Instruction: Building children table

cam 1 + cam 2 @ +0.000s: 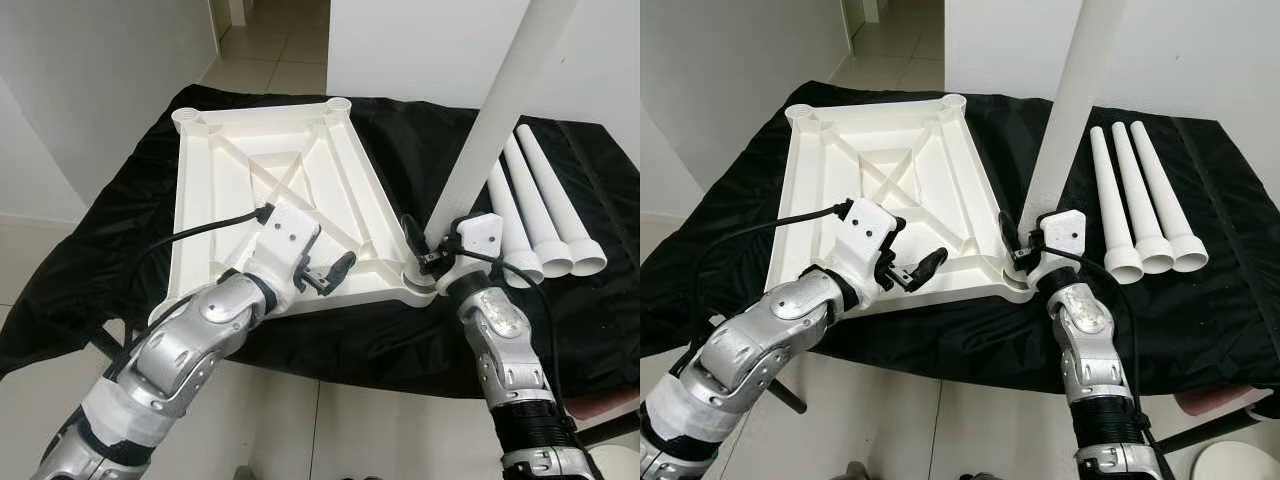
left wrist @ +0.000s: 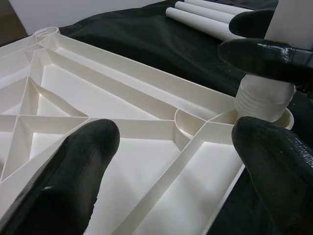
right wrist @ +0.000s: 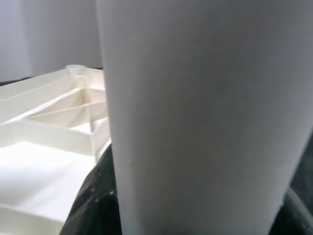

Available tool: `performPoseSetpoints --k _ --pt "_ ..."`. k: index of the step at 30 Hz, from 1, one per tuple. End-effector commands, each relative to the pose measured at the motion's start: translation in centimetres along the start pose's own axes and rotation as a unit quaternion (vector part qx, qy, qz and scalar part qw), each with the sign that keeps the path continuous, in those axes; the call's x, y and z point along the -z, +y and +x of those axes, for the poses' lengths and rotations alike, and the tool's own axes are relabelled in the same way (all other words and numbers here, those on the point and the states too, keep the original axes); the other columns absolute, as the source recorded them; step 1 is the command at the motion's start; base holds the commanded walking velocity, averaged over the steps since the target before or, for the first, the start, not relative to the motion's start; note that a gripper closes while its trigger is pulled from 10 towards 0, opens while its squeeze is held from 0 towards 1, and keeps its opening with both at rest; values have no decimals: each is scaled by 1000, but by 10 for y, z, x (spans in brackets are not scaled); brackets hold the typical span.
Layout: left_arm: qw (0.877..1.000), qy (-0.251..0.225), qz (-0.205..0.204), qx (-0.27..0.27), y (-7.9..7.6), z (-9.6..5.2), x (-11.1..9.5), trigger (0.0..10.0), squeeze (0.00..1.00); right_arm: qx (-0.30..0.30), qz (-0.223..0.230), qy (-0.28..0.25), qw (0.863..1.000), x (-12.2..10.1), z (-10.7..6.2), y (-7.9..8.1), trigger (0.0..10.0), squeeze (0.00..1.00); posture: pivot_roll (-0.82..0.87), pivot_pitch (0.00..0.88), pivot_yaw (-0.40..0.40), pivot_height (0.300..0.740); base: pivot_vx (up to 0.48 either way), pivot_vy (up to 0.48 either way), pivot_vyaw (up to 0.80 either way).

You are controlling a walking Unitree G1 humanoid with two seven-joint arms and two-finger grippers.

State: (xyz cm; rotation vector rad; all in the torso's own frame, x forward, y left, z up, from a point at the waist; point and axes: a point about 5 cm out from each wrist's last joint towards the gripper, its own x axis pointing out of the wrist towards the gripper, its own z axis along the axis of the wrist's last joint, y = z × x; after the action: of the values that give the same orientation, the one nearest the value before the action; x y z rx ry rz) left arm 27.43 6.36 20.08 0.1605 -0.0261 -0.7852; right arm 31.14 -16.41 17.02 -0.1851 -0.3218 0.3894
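Note:
A white plastic table top (image 1: 250,150) lies upside down on a black cloth, its ribs facing up. My right gripper (image 1: 428,250) is shut on a white table leg (image 1: 490,130) that stands upright. The leg's threaded end (image 2: 264,100) sits in the corner socket (image 1: 420,288) at the near right of the top. In the right wrist view the leg (image 3: 205,117) is very close. My left gripper (image 1: 325,272) hovers open just above the near edge of the top, left of that socket, holding nothing; its fingers (image 2: 63,181) straddle a rib.
Three more white legs (image 1: 545,210) lie side by side on the cloth (image 1: 110,250) to the right of the top. The cloth-covered surface ends just in front of me, with light floor below. White walls stand behind and a tiled hallway (image 1: 270,40) opens at the far left.

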Motion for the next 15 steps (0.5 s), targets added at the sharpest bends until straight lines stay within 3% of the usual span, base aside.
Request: performPoseSetpoints --k 1,9,15 --pt "991 3 5 135 -16 -4 1 10000 0 -24 4 39 999 16 -6 9 10000 0 42 125 35 740 0 0 0" --pt "991 5 10 132 -14 -8 0 10000 0 -63 -15 48 997 25 -24 11 10000 0 46 129 36 740 0 0 0" --pt "991 5 14 132 -12 -7 -2 10000 0 -72 -22 55 996 28 -27 9 10000 0 49 129 39 740 0 0 0"
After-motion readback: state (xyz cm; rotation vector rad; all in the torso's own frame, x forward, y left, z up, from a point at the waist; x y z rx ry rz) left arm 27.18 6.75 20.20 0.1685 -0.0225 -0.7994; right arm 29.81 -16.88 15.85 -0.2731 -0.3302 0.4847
